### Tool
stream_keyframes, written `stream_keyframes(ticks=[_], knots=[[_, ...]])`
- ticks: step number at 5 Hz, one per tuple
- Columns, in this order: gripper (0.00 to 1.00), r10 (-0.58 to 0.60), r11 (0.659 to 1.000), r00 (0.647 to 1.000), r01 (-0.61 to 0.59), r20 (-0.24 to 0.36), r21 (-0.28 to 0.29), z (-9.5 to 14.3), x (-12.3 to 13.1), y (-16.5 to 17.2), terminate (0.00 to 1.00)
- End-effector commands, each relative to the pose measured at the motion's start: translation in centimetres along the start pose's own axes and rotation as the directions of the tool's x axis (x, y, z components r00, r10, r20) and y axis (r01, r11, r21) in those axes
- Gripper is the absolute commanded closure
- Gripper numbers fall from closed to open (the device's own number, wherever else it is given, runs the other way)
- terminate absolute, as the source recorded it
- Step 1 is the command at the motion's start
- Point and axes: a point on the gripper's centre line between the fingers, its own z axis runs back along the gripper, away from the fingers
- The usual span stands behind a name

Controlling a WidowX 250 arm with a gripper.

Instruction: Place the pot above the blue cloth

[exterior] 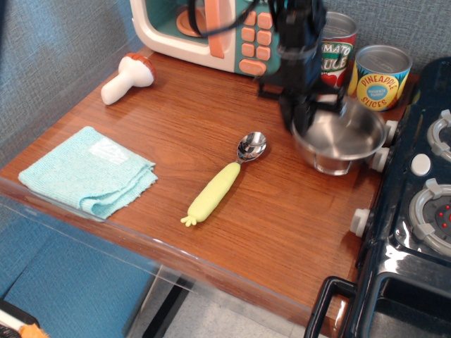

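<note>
Though the cloth (88,171) lay flat at the table's (282,218) left front, well apart from everything else, the pot (340,139) was held up off the table at the far right beside the stove (416,204). The gripper (301,120) looked clenched on its left rim. Thin shiny steel seemed light, stiff and slippery; the rim suited pinching best.
</note>
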Motion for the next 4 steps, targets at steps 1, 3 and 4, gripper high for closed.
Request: stream_keyframes(ticks=[1,3,4], knots=[[1.00,0.073,0.996,0.978,-0.081,0.196,0.035,10.7,-2.8,2.2,0.00],[1.00,0.163,0.956,0.972,-0.198,0.171,0.216,9.2,-3.2,11.5,0.00],[1.00,0.135,0.939,0.979,-0.175,0.151,0.296,8.6,-2.9,14.3,0.00]])
